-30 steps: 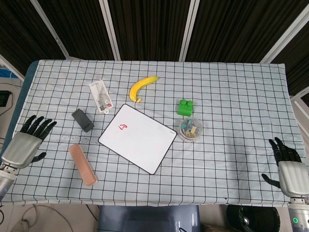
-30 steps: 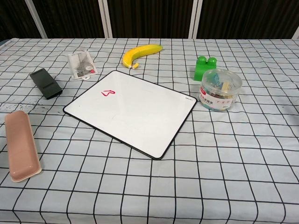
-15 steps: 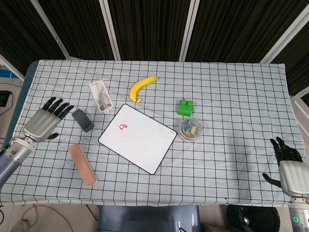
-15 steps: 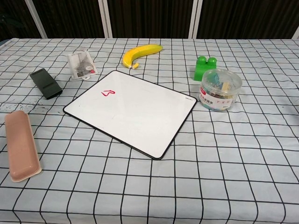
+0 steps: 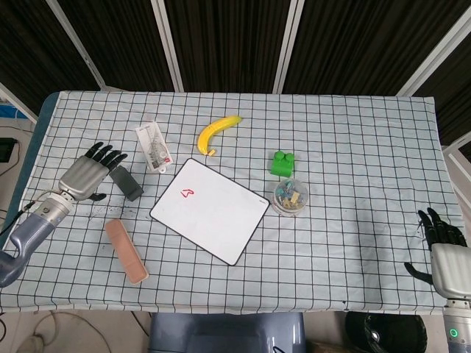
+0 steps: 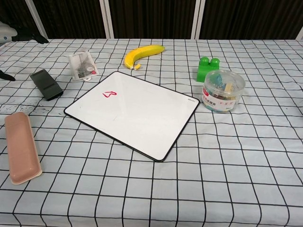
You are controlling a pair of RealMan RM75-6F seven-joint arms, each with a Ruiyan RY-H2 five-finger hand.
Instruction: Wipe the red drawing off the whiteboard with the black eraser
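The whiteboard [image 5: 212,210] [image 6: 135,111] lies tilted at the table's middle, with a small red drawing [image 5: 185,193] [image 6: 109,93] near its far left corner. The black eraser [image 5: 127,183] [image 6: 46,84] lies left of the board. My left hand [image 5: 90,173] hovers just left of the eraser with its fingers spread, holding nothing; its fingertips [image 6: 28,36] show at the top left edge of the chest view. My right hand [image 5: 444,252] stays open at the table's near right edge, far from the board.
A pink case [image 5: 125,250] [image 6: 21,145] lies near the front left. A packet [image 5: 153,146], a banana [image 5: 217,130], a green block [image 5: 282,162] and a clear tub of clips [image 5: 291,195] ring the board's far and right sides.
My left hand has moved right and away from me, from the table's left edge to just beside the eraser. The right hand has drifted slightly to the right.
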